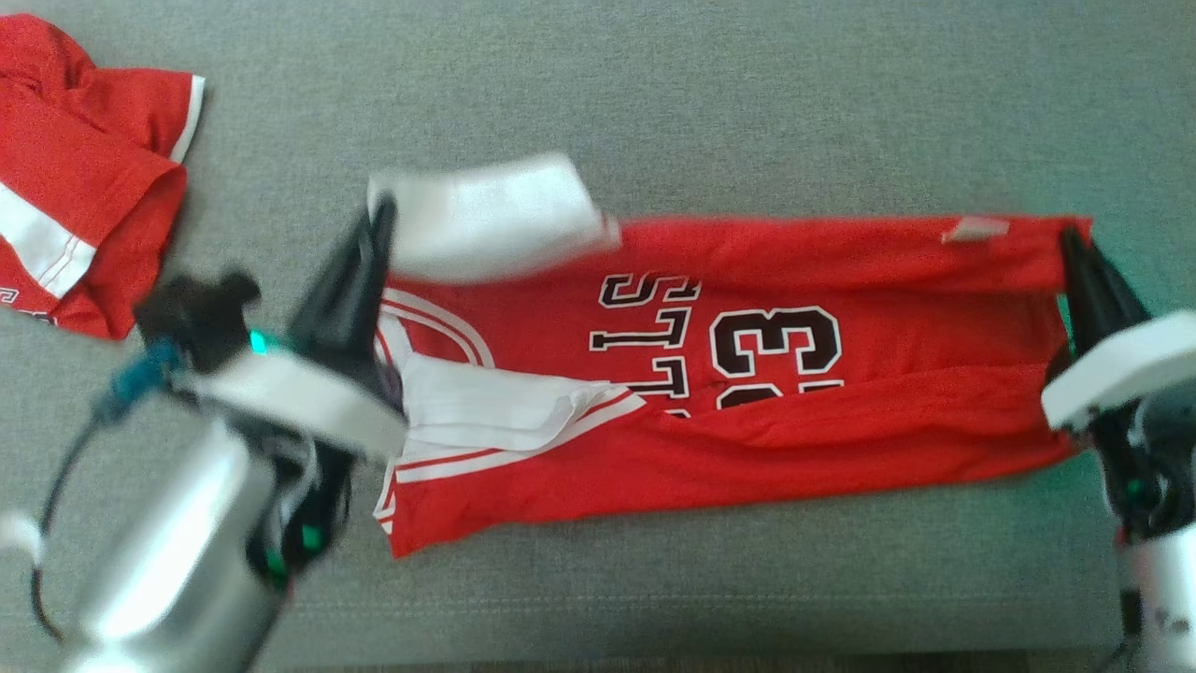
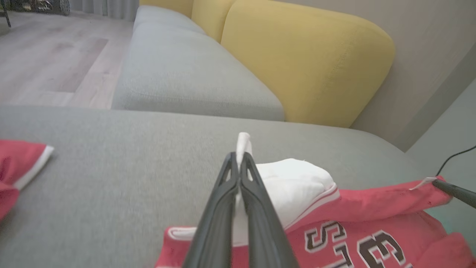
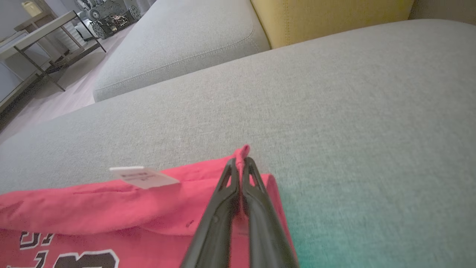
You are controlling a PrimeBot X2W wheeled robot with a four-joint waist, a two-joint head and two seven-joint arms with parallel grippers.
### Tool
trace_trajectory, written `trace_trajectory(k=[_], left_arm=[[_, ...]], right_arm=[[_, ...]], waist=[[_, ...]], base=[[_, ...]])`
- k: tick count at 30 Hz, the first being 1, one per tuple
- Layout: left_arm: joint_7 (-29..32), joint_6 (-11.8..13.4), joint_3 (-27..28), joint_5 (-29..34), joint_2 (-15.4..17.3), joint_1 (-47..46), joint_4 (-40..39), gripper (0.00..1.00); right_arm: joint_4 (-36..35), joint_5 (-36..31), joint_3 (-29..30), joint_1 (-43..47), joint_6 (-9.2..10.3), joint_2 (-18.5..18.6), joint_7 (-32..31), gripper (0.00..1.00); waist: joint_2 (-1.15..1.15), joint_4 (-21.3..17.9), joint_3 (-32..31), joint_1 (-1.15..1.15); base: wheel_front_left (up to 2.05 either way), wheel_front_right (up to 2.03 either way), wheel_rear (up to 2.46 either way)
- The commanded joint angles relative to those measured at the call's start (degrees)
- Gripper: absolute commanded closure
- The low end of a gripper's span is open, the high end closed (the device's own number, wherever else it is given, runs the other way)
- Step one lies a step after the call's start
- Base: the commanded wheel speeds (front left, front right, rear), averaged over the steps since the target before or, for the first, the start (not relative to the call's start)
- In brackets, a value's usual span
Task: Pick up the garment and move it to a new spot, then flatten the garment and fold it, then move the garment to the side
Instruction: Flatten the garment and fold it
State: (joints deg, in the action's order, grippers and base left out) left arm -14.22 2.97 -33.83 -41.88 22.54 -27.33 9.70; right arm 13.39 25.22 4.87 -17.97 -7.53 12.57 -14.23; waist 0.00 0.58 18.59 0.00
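garment [image 1: 794, 430], red fabric, long rectangle on grey woven cushion [image 1: 747, 112], left claw [image 1: 383, 210] gripping white sleeve [image 1: 486, 220], right claw [image 1: 1070, 238] gripping corner [image 3: 243, 150]

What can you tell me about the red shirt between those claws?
The red jersey is a soft-looking top with white trim, black white-edged lettering and the number 23. It lies partly folded on the grey cushion, a white tag at one edge. The left gripper pinches its white-lined end, the right gripper its hem corner.
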Motion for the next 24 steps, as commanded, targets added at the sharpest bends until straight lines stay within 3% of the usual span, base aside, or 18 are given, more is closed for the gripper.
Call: trace_trajectory(k=[1, 8, 9, 10, 11, 12, 13, 14, 15, 16, 21, 24], left_arm=[[0.5, 2.0, 2.4, -0.5, 3.2, 2.5, -6.3, 1.00], [2.7, 6.1, 3.1, -4.3, 5.1, 13.1, -13.8, 1.00], [3.0, 6.2, 3.1, -4.8, 5.2, 14.0, -14.1, 1.00], [3.3, 6.2, 2.9, -5.2, 5.4, 14.8, -14.3, 1.00], [3.3, 6.2, 2.9, -5.2, 5.4, 14.8, -14.3, 1.00], [3.7, 6.1, 2.6, -5.6, 5.5, 15.4, -14.3, 1.00], [4.0, 5.9, 2.4, -6.0, 5.4, 15.9, -14.1, 0.98], [4.6, 5.8, 1.9, -6.3, 5.4, 16.4, -13.7, 0.68], [5.0, 5.6, 1.5, -6.6, 5.2, 16.8, -13.2, 0.20], [5.1, 5.7, 1.2, -6.7, 5.0, 17.0, -12.7, 0.00], [3.3, 6.4, 1.3, -6.2, 4.0, 17.7, -9.9, 0.00], [1.5, 8.1, 2.4, -4.0, 4.3, 17.7, -10.0, 0.00]], right_arm=[[-4.6, 0.1, 0.2, 2.1, 0.04, -0.6, -0.7, 1.00], [-9.4, -1.9, 1.7, 6.9, 0.04, -3.1, -2.4, 1.00], [-9.5, -2.2, 1.8, 7.4, 0.04, -3.3, -2.7, 0.84], [-9.7, -2.5, 2.1, 7.9, 0.04, -3.6, -3.0, 0.42], [-9.7, -2.5, 2.1, 7.9, 0.04, -3.6, -3.0, 0.42], [-10.0, -2.9, 2.5, 8.4, 0.04, -3.9, -3.0, 0.00], [-10.2, -3.4, 2.9, 9.1, 0.04, -4.2, -3.2, 0.00], [-10.3, -3.8, 3.4, 9.8, 0.04, -4.5, -3.4, 0.00], [-10.5, -4.2, 3.7, 10.7, 0.04, -4.8, -3.7, 0.00], [-10.9, -4.5, 4.0, 11.6, 0.04, -5.2, -4.0, 0.00], [-15.0, -6.7, 5.7, 16.7, 0.04, -7.0, -4.0, 0.00], [-18.4, -7.8, 6.4, 17.8, 0.04, -7.8, -2.2, 0.00]], waist=[[0.00, 0.0, 0.1, 0.00], [0.00, -0.7, 0.4, 0.00], [0.00, -0.7, 0.5, 0.00], [0.00, -0.6, 0.5, 0.00], [0.00, -0.6, 0.5, 0.00], [0.00, -0.5, 0.5, 0.00], [0.00, -0.5, 0.5, 0.00], [0.00, -0.4, 0.5, 0.00], [0.00, -0.3, 0.5, 0.00], [0.00, -0.2, 0.4, 0.00], [0.00, 0.3, -0.4, 0.00], [0.00, 0.4, -1.4, 0.00]], base=[[0.00, 0.00, 0.00], [0.00, 0.00, 0.00], [0.00, 0.00, 0.00], [0.00, 0.00, 0.00], [0.00, 0.00, 0.00], [0.00, 0.00, 0.00], [0.00, 0.00, 0.00], [0.00, 0.00, 0.00], [0.00, 0.00, 0.00], [0.00, 0.00, 0.00], [0.00, 0.00, 0.00], [0.00, 0.00, 0.00]])
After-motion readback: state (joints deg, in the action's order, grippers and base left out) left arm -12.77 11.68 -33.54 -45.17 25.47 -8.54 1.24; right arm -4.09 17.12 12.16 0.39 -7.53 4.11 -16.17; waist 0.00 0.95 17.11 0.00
